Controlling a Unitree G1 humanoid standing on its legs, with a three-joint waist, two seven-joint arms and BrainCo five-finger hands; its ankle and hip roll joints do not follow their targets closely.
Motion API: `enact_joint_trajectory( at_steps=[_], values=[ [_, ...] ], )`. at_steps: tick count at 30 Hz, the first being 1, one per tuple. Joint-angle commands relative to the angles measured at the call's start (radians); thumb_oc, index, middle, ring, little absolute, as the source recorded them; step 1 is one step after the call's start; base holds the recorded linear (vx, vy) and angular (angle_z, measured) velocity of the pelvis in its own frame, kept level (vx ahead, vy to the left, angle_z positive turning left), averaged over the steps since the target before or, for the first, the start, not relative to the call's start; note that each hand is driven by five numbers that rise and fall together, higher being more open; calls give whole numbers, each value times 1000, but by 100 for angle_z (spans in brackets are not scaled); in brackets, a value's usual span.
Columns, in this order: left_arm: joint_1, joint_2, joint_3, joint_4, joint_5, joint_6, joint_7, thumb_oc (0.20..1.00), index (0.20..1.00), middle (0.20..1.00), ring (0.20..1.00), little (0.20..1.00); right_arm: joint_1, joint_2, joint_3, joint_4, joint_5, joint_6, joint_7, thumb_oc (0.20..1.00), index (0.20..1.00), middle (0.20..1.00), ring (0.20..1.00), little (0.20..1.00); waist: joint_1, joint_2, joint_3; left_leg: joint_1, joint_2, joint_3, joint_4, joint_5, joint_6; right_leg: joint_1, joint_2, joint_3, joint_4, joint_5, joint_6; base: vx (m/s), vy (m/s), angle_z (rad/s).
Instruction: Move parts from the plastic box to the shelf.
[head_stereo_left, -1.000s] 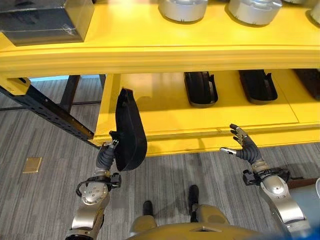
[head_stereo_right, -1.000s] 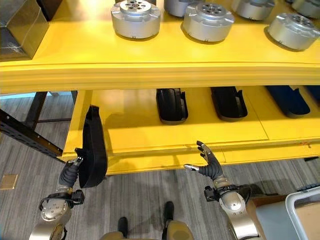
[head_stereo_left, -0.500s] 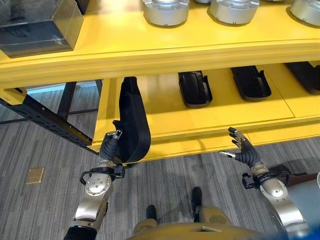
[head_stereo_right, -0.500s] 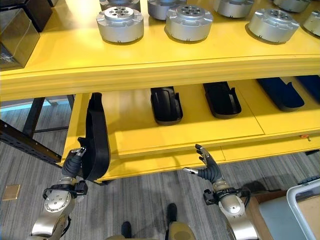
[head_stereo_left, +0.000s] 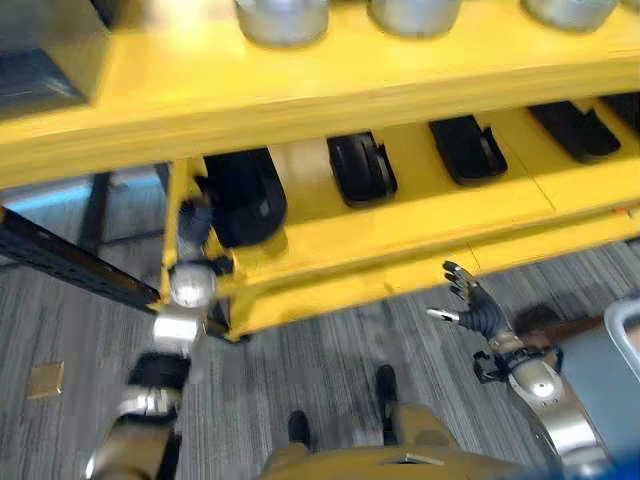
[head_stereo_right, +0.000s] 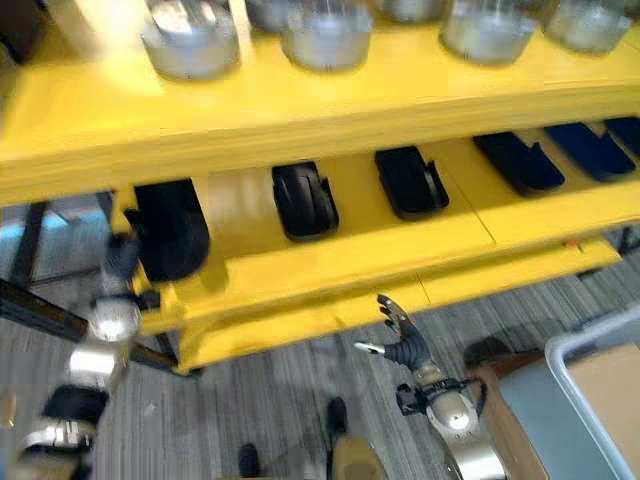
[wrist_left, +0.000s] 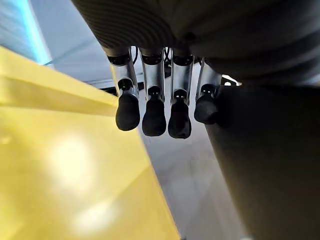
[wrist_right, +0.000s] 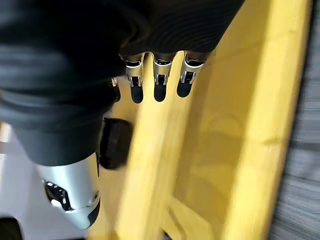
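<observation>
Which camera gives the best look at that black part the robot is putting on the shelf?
The right eye view: the black part shows on the lower shelf. The left eye view is similar; the left wrist view shows only its dark side beside the left hand.

Black parts (head_stereo_left: 362, 168) lie in a row on the lower shelf (head_stereo_left: 420, 215), below the round parts (head_stereo_right: 325, 35).

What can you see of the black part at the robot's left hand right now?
The black part is a dark, matte, elongated shell, plastic by the look of it. It sits at the left end of the yellow shelf's lower level, first in a row of similar black parts. The left robot hand is at its near end, fingers beside its dark surface.
</observation>
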Motion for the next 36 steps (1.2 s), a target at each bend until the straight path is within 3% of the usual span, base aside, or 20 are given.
enact_joint_trajectory(
  at_steps=[1, 4, 8, 9, 10, 11, 22, 36],
  values=[
    [-86, 69, -21, 13, 6, -38, 75, 200, 200, 200, 200, 200, -22, -38, -26, -54, 60, -45, -13, 1000, 1000, 1000, 1000, 1000, -5, 23, 63, -50, 62, 8, 133, -72, -20, 21, -80, -6, 168, -197, 89, -185, 2, 18],
    [-257, 159, -95, 153, -2, -15, 99, 200, 200, 200, 200, 200, -47, -38, -13, -44, 79, -51, -42, 1000, 1000, 1000, 1000, 1000, -22, 10, 100, -178, 63, -4, 251, -104, -13, -74, -99, -7, 229, -202, 94, -141, 21, 9],
    [-348, 200, -136, 252, -28, -3, 98, 200, 200, 200, 200, 200, -51, -36, -1, -41, 87, -52, -52, 1000, 1000, 1000, 1000, 1000, -26, 1, 113, -227, 67, -8, 294, -122, -11, -115, -105, -4, 251, -205, 96, 4, 13, 7],
    [-365, 210, -143, 274, -35, -2, 100, 200, 200, 200, 200, 200, -51, -34, 4, -37, 88, -52, -53, 1000, 1000, 1000, 1000, 1000, -26, 3, 115, -225, 72, -14, 307, -153, -13, -114, -101, -1, 264, -228, 104, 6, 17, 6],
    [-368, 211, -144, 275, -36, -3, 100, 200, 200, 200, 200, 200, -53, -33, 4, -37, 88, -52, -53, 1000, 1000, 1000, 1000, 1000, -27, -3, 117, -239, 68, -10, 308, -129, -9, -125, -104, -2, 258, -206, 97, 78, 27, -4],
    [-399, 226, -161, 308, -39, 2, 98, 200, 200, 200, 200, 200, -53, -34, 10, -36, 93, -55, -56, 1000, 1000, 1000, 1000, 1000, -27, -2, 122, -240, 74, -14, 326, -162, -10, -128, -100, 2, 274, -231, 104, 2, 15, -11],
    [-448, 238, -150, 392, -122, 4, 110, 200, 200, 200, 200, 200, -57, -30, 29, -38, 95, -56, -68, 1000, 1000, 1000, 1000, 1000, -18, -24, 127, -284, 75, -18, 367, -194, -1, -154, -92, 8, 275, -238, 104, 36, 14, -1],
    [-540, 274, -210, 481, -96, 29, 104, 200, 200, 200, 200, 200, -33, -43, 44, -38, 94, -61, -50, 1000, 1000, 1000, 1000, 1000, -20, -36, 107, -301, 79, -23, 381, -209, 3, -150, -79, 6, 252, -231, 105, 7, 7, 0]
  ],
)
